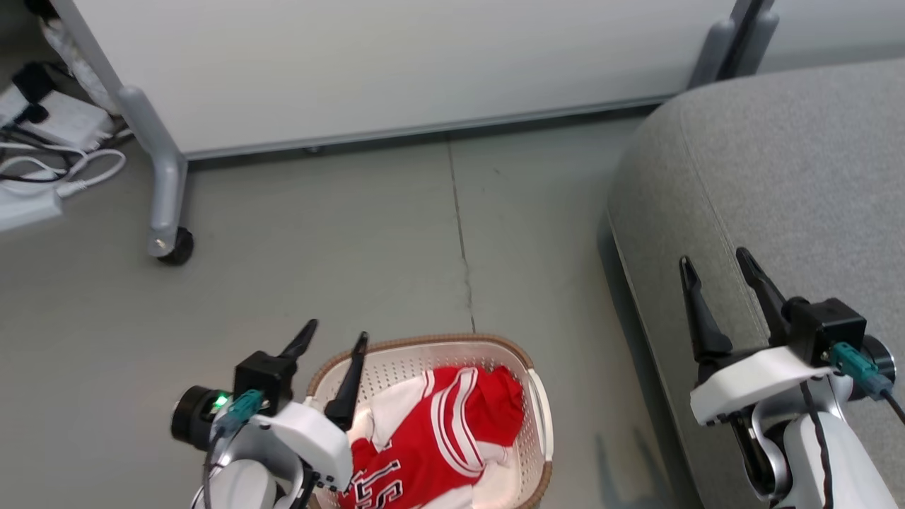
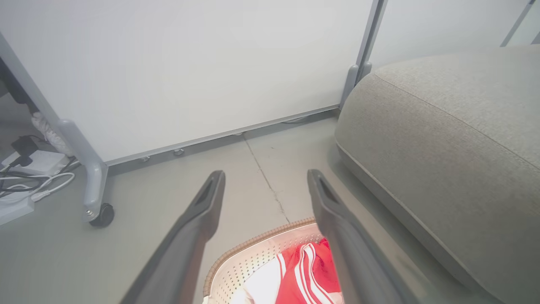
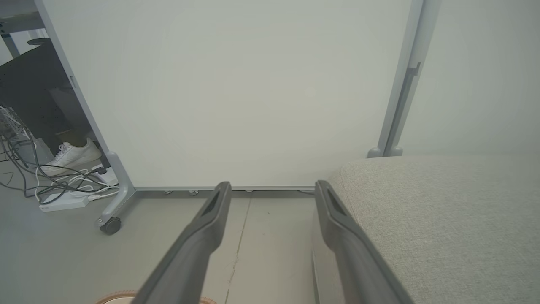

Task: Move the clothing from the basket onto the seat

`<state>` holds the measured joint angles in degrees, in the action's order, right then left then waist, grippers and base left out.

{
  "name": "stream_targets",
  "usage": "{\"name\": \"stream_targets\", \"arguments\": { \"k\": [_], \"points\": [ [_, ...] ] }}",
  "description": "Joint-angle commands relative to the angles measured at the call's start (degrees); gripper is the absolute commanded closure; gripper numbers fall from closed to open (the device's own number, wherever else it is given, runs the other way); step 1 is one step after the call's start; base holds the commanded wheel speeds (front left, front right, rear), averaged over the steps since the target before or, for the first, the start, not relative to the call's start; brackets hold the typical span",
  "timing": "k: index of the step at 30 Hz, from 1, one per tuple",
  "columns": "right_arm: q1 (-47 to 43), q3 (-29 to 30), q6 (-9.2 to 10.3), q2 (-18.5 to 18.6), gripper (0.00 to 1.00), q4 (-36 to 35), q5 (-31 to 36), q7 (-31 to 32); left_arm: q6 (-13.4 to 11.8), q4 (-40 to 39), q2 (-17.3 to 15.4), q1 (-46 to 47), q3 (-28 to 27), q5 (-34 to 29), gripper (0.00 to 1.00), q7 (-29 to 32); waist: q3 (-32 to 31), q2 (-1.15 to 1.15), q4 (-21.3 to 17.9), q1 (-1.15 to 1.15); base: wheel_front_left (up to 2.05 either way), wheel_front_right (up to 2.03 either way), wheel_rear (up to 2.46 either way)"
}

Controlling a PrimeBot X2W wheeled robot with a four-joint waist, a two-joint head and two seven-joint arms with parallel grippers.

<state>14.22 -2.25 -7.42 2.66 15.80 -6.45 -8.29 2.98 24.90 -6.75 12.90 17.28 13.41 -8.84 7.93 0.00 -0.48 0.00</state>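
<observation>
White cables [image 1: 49, 166] and a pale power strip [image 1: 25, 208] are lying on the grey floor [image 1: 318, 247] at the far left. They are sitting beside the castor [image 1: 173, 249] of a white rolling partition [image 1: 389, 63] that is standing across the back.

Next, the left gripper [image 1: 337, 330] is hovering over the left rim of the basket [image 1: 452, 339], its two dark fingers [image 1: 346, 396] spreading well apart and gripping nothing. The basket, white perforated plastic with a brown woven-look rim, is sitting on the floor at the lower middle.

The clothing [image 1: 438, 431] is lying crumpled inside it. It is soft red sports fabric crossed by white stripes, with white panels showing at the left and bottom. Dark, white-edged lettering is running along the head view's lower edge.

Further right, the seat [image 1: 778, 162], grey woven upholstery with a rounded corner and a stitched seam, is standing near the basket but apart from it. The right gripper [image 1: 713, 257] is hanging above the seat's near edge, fingers parting widely and holding nothing.
</observation>
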Motion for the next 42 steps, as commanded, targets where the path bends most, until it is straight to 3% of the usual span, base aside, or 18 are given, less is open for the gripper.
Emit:
{"name": "stream_targets", "arguments": {
  "k": [1, 12, 21, 38, 39, 40, 41, 42],
  "points": [
    [1.1, -0.2, -0.13, 0.4, 0.00, -0.8, 0.2, 0.1, 0.6, 1.3, 0.1, 1.8, 0.8, -0.5, 0.00, -0.2, 3.4, 0.00, -1.9, 0.00, 0.00, 0.00, 0.00],
    [5.7, -1.6, -0.13, 0.4, 0.00, -9.3, -0.4, 0.2, 4.0, 16.5, 1.9, 13.0, 8.6, -0.2, 0.00, 5.2, 19.0, 0.00, -7.4, 0.00, 0.00, 0.00, 0.00],
    [7.5, -2.9, -0.12, 0.3, 0.00, -15.7, -2.4, -2.0, 4.5, 29.5, -1.7, 22.7, 12.0, 0.7, 0.00, 7.2, 30.6, 0.00, -11.6, 0.00, 0.00, 0.00, 0.00],
    [8.6, -6.0, -0.12, 0.3, 0.00, -17.8, -6.1, -5.5, 4.5, 43.8, -6.6, 33.0, 16.4, 4.7, 0.00, 7.7, 40.2, 0.00, -17.1, 0.00, 0.00, 0.00, 0.00],
    [8.7, -6.1, -0.12, 0.3, 0.00, -17.7, -6.2, -5.5, 4.5, 44.2, -6.7, 33.3, 16.5, 4.8, 0.13, 7.5, 40.4, 0.00, -17.2, 0.00, 0.00, 0.00, 0.00],
    [8.7, -6.1, -0.12, 0.3, 0.00, -17.6, -6.2, -5.6, 4.5, 44.5, -6.8, 33.6, 16.7, 5.0, 0.61, 7.3, 40.4, 0.00, -17.3, 0.00, 0.00, 0.00, 0.00],
    [8.8, -6.1, -0.12, 0.3, 0.00, -17.5, -6.2, -5.8, 4.5, 44.8, -6.9, 33.9, 16.6, 5.3, 1.00, 7.0, 40.5, 0.00, -17.3, 0.00, 0.00, 0.00, 0.00],
    [8.8, -6.0, -0.13, 0.3, 0.00, -17.4, -6.2, -5.9, 4.5, 45.0, -7.0, 34.2, 16.5, 5.6, 1.00, 6.4, 40.5, 0.00, -17.2, 0.00, 0.00, 0.00, 0.00]
  ]
}}
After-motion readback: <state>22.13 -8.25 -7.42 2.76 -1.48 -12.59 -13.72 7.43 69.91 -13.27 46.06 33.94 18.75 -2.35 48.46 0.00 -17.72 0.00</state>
